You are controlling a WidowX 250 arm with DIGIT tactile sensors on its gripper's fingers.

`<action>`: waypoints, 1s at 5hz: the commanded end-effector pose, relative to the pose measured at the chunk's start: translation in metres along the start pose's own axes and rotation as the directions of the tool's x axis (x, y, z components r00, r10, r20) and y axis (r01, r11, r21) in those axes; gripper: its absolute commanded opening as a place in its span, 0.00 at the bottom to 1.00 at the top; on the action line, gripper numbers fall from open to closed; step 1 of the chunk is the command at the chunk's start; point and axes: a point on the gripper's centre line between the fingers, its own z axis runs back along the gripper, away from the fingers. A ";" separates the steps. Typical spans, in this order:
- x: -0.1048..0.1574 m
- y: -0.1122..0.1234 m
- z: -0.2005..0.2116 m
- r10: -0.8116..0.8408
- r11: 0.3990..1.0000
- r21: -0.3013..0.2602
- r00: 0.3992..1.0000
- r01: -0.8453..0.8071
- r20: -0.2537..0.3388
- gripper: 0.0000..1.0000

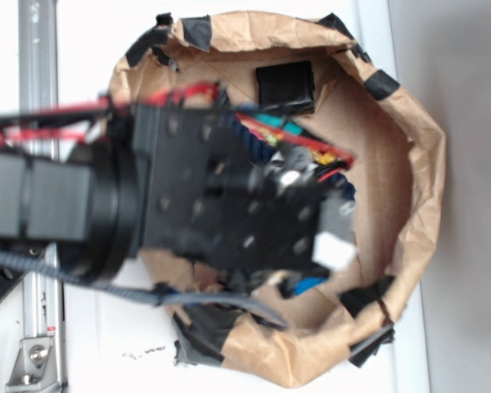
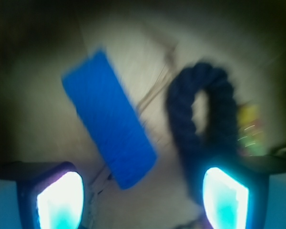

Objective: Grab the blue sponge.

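Note:
In the wrist view the blue sponge (image 2: 109,119) lies flat and slanted on the brown paper floor, its lower end reaching between my fingertips. My gripper (image 2: 143,200) is open, and its two glowing pads (image 2: 61,200) stand wide apart with nothing between them. It hovers above the sponge without touching it. In the exterior view the arm and gripper (image 1: 311,237) cover most of the paper bowl (image 1: 409,180). Only a small blue piece of the sponge (image 1: 309,285) shows below the gripper there.
A dark navy twisted rope (image 2: 200,109) curls in a loop just right of the sponge, near my right pad. A black square block (image 1: 285,85) sits at the far side of the paper bowl. Something yellow and green (image 2: 250,129) lies beyond the rope. The bowl's crumpled walls ring everything.

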 end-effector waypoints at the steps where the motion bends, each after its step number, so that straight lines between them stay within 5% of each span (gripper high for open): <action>1: 0.008 -0.012 -0.021 -0.043 0.997 -0.064 0.992 0.050 0.121 0.00; 3: 0.028 0.017 -0.020 0.044 0.996 -0.086 0.996 -0.037 0.083 0.00; 4: 0.037 0.024 -0.019 0.067 0.997 -0.046 0.997 -0.065 0.048 0.00; 5: 0.020 0.039 0.031 0.224 0.973 -0.074 0.971 -0.218 0.081 0.00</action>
